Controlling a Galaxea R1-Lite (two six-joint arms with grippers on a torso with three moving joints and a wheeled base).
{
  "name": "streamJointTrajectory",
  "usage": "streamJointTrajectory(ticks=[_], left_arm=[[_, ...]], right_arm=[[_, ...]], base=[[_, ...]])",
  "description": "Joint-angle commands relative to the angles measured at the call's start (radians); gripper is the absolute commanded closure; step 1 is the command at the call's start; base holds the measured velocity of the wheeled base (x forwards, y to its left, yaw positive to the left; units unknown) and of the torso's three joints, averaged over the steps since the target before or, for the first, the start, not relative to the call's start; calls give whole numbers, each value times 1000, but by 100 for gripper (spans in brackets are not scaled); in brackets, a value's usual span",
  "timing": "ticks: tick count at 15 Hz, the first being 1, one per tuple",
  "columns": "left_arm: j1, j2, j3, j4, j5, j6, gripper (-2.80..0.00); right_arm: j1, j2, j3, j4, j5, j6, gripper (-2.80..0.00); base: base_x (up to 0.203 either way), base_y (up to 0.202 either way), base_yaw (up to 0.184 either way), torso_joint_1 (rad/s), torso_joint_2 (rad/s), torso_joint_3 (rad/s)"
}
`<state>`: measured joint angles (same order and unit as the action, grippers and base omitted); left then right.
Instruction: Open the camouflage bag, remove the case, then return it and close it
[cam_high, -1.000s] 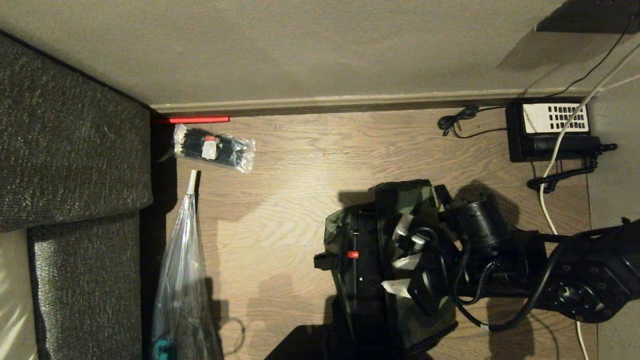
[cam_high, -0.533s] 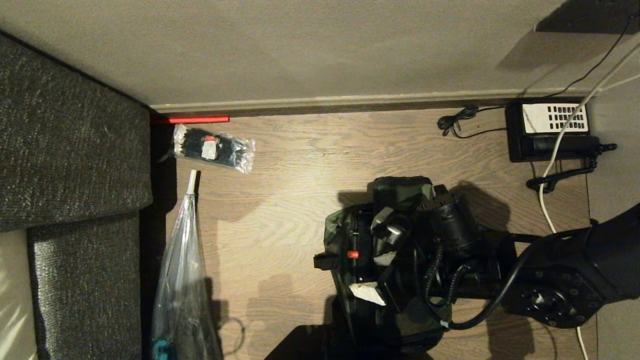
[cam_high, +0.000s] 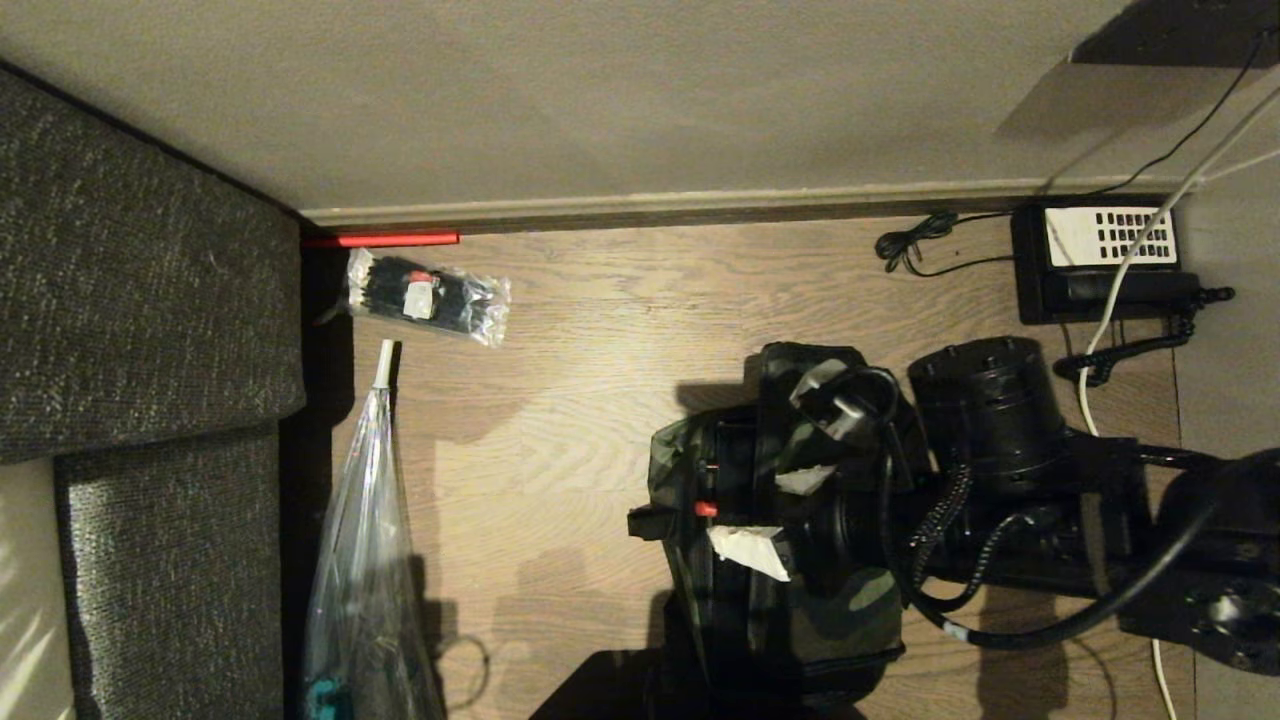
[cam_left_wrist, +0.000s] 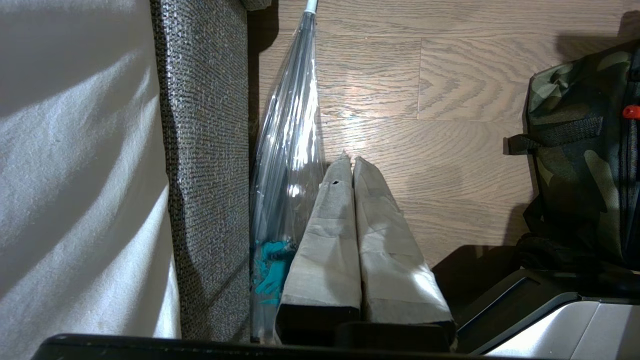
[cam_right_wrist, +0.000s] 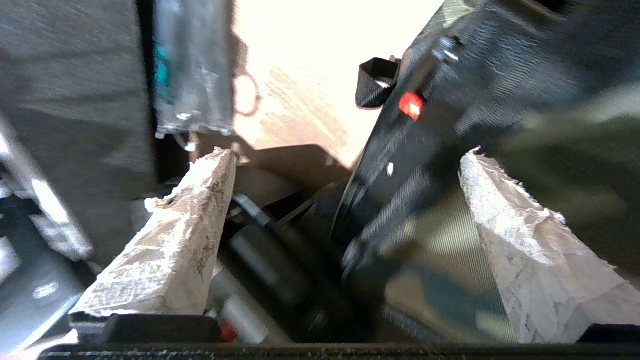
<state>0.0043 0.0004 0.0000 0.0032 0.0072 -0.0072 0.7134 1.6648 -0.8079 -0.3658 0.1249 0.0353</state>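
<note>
Camouflage bag, soft, boxy, green-brown-black with black straps, sits on the wood floor with the rigid black red-latched case in it. Right gripper fingers spread wide over the lid, holding nothing; left gripper fingers pressed together, parked aside. Likely the closing step: next needs the lid seated over the case.

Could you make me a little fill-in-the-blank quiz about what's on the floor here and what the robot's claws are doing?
1. The right claw hangs over the camouflage bag with its padded fingers spread ____.
2. The left claw has its fingers pressed ____, beside the clear folded umbrella.
3. The black telephone by the wall has a ____ keypad.
4. A small ____ latch shows on the bag's left edge.

Missing words: open; together; white; red
</note>
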Motion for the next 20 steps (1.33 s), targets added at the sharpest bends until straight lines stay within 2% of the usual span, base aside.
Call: streamJointTrajectory(ticks=[1, 3, 6, 7, 9, 11, 12, 16, 18, 20], left_arm=[[0, 0, 3, 0, 0, 0, 0], [0, 0, 3, 0, 0, 0, 0], [0, 0, 3, 0, 0, 0, 0], [0, 0, 3, 0, 0, 0, 0], [0, 0, 3, 0, 0, 0, 0], [0, 0, 3, 0, 0, 0, 0], [0, 0, 3, 0, 0, 0, 0], [0, 0, 3, 0, 0, 0, 0], [0, 0, 3, 0, 0, 0, 0], [0, 0, 3, 0, 0, 0, 0]], right_arm=[[2, -204, 22, 78, 8, 20, -280], [2, -299, 30, 150, 17, 27, -280], [-24, -404, 41, 190, 4, 53, -280], [-46, -444, 64, 211, 0, 73, 0], [-60, -521, 103, 276, -25, 92, 0], [-66, -613, 120, 399, -123, 113, 0], [-95, -669, 132, 453, -139, 128, 0], [-406, -939, 229, 547, -73, 81, 0], [-520, -1133, 358, 559, -45, 38, 0], [-600, -1304, 529, 562, -26, -45, 0]], base=[[0, 0, 0, 0, 0, 0], [0, 0, 0, 0, 0, 0], [0, 0, 0, 0, 0, 0], [0, 0, 0, 0, 0, 0], [0, 0, 0, 0, 0, 0], [0, 0, 0, 0, 0, 0], [0, 0, 0, 0, 0, 0], [0, 0, 0, 0, 0, 0], [0, 0, 0, 0, 0, 0], [0, 0, 0, 0, 0, 0]])
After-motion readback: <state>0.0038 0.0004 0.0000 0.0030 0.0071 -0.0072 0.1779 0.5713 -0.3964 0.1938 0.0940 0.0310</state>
